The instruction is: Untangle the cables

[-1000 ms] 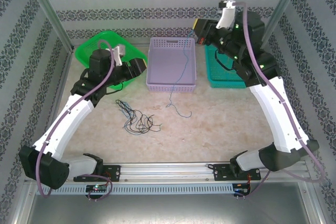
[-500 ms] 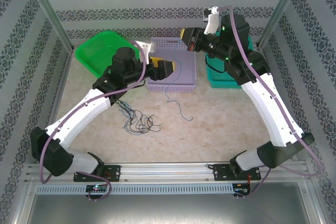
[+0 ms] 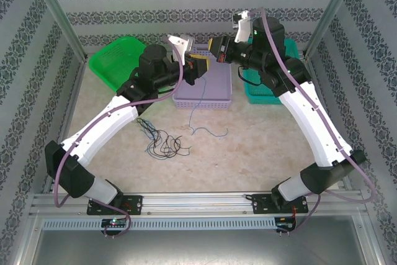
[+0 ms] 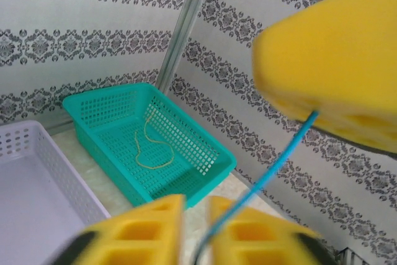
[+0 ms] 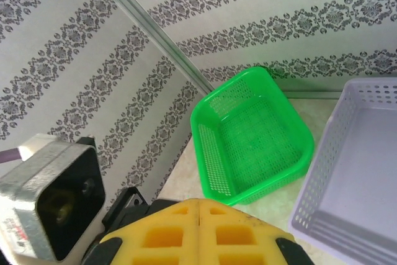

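The left gripper (image 3: 200,68) is still closing around and the right gripper (image 3: 218,49) is pressed together on the blue cable (image 4: 273,162), held taut between them above the purple basket (image 3: 214,94), its tail trailing onto the desk (image 3: 260,147). A yellowish cable (image 4: 154,152) already lies in the teal basket (image 4: 205,153). The dark cables (image 3: 162,143) lie knotted on the desk, so the task appears about midway.

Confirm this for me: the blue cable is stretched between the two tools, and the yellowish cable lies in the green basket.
One thing is wrong. The yellowish cable lies in the teal basket, as the left wrist view shows; no cable is visible in the green basket. The rest stands: the blue cable is stretched between the left tool and the right tool.
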Action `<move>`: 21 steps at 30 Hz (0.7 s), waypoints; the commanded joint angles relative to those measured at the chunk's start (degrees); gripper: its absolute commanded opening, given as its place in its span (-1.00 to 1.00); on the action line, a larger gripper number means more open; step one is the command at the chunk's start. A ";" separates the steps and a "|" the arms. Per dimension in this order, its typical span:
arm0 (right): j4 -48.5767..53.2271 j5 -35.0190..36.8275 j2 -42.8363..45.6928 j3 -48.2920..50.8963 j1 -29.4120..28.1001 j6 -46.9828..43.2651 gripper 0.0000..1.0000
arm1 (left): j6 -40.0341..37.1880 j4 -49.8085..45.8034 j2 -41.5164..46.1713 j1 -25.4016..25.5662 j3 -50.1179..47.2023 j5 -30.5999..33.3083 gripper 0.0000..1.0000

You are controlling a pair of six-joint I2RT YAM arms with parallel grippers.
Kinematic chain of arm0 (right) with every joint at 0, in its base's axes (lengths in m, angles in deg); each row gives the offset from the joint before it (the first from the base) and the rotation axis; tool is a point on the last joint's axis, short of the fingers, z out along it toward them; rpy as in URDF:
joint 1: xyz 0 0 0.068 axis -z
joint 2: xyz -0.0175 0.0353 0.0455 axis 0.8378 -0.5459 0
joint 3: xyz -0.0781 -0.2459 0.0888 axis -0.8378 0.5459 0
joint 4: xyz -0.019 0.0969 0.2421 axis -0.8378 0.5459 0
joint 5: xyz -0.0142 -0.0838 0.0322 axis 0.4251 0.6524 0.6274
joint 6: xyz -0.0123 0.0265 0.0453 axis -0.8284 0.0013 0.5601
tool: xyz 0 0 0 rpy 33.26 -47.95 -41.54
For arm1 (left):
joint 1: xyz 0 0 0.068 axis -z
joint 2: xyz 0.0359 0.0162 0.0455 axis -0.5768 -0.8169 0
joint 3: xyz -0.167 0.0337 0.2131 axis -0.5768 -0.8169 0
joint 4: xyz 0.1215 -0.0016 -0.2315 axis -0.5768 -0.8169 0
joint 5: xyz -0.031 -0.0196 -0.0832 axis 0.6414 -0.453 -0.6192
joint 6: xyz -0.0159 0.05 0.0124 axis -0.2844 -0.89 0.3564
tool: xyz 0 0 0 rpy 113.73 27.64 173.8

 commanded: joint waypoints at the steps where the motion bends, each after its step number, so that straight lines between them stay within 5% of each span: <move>1: -0.28 -1.45 -0.33 -1.69 0.27 1.33 -1.00 | -0.67 -1.50 -1.13 0.54 4.04 1.42 -1.00; 3: -0.18 -1.32 -0.45 -1.94 1.14 1.58 -0.87 | 0.91 -2.49 -1.65 0.29 5.67 1.84 -1.00; 5: 0.14 -0.11 -0.16 -1.84 2.18 1.16 -0.20 | 3.28 -4.62 -2.81 -0.42 9.24 1.67 -1.00; 8: 1.35 8.19 2.47 1.11 3.10 -0.54 0.17 | 5.50 -11.44 -6.19 -1.75 18.16 1.60 -1.00; 13: 2.60 17.00 6.58 13.45 7.81 7.06 0.22 | 9.38 -17.12 -10.00 -3.85 30.43 -1.23 -1.00; 21: -6.27 19.68 2.38 27.31 3.30 20.10 0.19 | 17.73 -17.42 -15.29 -7.32 44.76 -7.65 -1.00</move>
